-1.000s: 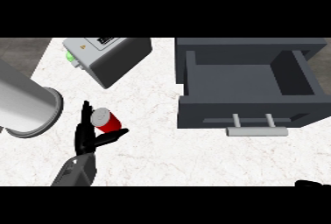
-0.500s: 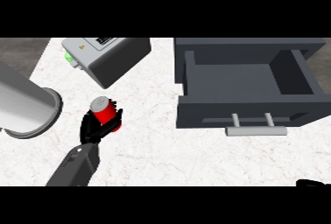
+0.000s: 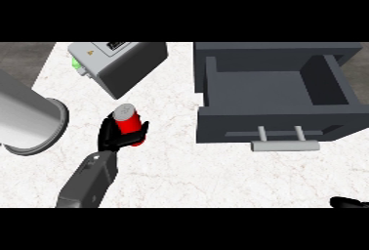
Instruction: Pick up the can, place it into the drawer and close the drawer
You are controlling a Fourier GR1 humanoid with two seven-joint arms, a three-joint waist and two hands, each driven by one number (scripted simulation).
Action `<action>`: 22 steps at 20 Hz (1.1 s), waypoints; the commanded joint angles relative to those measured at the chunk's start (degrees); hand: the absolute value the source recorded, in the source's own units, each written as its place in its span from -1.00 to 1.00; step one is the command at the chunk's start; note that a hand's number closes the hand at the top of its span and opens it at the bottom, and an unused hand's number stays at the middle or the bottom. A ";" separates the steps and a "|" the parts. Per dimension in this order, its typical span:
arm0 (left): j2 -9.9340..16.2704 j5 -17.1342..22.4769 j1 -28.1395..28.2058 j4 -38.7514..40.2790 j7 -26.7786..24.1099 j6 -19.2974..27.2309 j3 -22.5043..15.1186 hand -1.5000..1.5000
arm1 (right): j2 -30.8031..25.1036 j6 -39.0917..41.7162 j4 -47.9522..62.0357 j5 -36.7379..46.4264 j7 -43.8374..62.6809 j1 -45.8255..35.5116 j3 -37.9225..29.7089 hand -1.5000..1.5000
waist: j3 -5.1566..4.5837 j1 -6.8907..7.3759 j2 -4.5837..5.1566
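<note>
Head view: the left hand (image 3: 115,138) is curled round the red can (image 3: 128,120), left of the open drawer (image 3: 277,131). Risk: the can slips sideways in transit, or strikes the drawer's front wall. The right hand (image 3: 349,202) barely shows; its fingers cannot be told.

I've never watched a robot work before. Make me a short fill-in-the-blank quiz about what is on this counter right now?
1. The robot's left hand is curled round a ____ cylindrical can with a silver top.
2. The dark grey drawer with a pale bar handle stands ____.
3. The can is on the drawer's ____ side.

Missing words: red; open; left
</note>
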 commanded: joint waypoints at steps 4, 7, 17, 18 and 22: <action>-1.33 -0.16 -2.16 -2.70 0.39 -2.58 -1.01 1.00 | -1.17 -0.78 -2.03 -0.59 2.65 -0.66 -1.85 -1.00 | 0.04 0.48 -0.24; -0.77 0.35 -3.61 -1.64 2.09 -5.34 -0.68 1.00 | 2.34 -0.37 -2.07 2.26 -1.07 2.34 1.75 -1.00 | 0.03 0.24 -0.14; -4.45 -2.41 -6.76 -22.38 20.49 2.96 -8.85 1.00 | 1.22 -0.56 -2.57 3.21 -1.16 3.48 -0.53 -1.00 | 0.12 1.36 -0.76; -3.05 -1.80 -10.87 -20.80 23.18 2.61 -7.64 1.00 | -0.98 -0.47 -3.53 -0.82 2.62 0.69 -2.76 -1.00 | 0.09 0.81 -0.54; -4.49 -0.41 -11.43 -29.83 30.89 6.78 -12.25 1.00 | -0.07 -2.18 -1.68 3.96 2.28 -1.46 0.13 -1.00 | 0.07 0.97 -0.45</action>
